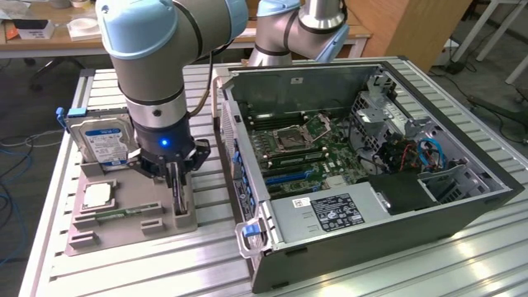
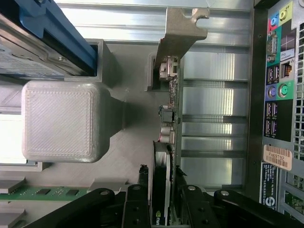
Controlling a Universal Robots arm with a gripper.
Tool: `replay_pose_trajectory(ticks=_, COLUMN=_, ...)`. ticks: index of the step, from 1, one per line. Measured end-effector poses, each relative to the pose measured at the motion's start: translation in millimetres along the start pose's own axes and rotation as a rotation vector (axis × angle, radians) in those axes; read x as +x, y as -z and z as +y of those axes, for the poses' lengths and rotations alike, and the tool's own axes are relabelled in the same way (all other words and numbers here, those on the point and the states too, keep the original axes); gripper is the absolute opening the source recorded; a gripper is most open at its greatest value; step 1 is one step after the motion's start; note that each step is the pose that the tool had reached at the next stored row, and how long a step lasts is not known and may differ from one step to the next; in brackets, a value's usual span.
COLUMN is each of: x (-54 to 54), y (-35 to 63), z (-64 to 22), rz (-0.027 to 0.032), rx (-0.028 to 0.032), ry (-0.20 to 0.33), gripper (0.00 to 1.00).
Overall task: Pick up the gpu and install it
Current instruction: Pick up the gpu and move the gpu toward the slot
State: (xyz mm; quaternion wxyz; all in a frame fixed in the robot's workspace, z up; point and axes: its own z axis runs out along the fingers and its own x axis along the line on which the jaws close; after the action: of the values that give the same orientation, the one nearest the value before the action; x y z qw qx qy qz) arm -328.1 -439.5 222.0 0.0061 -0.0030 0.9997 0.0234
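The gpu (image 1: 178,189) stands on edge in a slot of the grey holder tray (image 1: 91,235), at the tray's side nearest the computer case. My gripper (image 1: 175,168) reaches straight down over it, one finger on each face of the card. The wrist view looks along the gpu (image 2: 171,99) edge-on, with its silvery bracket (image 2: 179,33) at the far end and its black cooler between my fingers (image 2: 137,197). My gripper (image 2: 163,192) looks shut on the card, which still sits in its slot.
The open computer case (image 1: 462,204) lies at the exterior view's right, motherboard (image 1: 301,145) exposed; its rear ports (image 2: 280,95) are close beside the card. On the tray are a hard drive (image 1: 103,143), a processor (image 1: 97,195) and a memory stick (image 1: 123,214). A second arm (image 1: 289,25) stands behind.
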Motion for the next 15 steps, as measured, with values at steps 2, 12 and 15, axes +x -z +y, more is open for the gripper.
replay_pose_trajectory(ticks=2, x=0.0, y=0.0, z=0.0, rz=0.0001, rx=0.0000, ry=0.000, gripper=0.33)
replay_pose_trajectory(ticks=12, x=0.0, y=0.1, z=0.0, rz=0.0002, rx=0.0001, ry=0.000, gripper=0.27)
replay_pose_trajectory(ticks=15, x=0.0, y=0.0, z=0.0, rz=0.0002, rx=0.0001, ry=0.000, gripper=0.27)
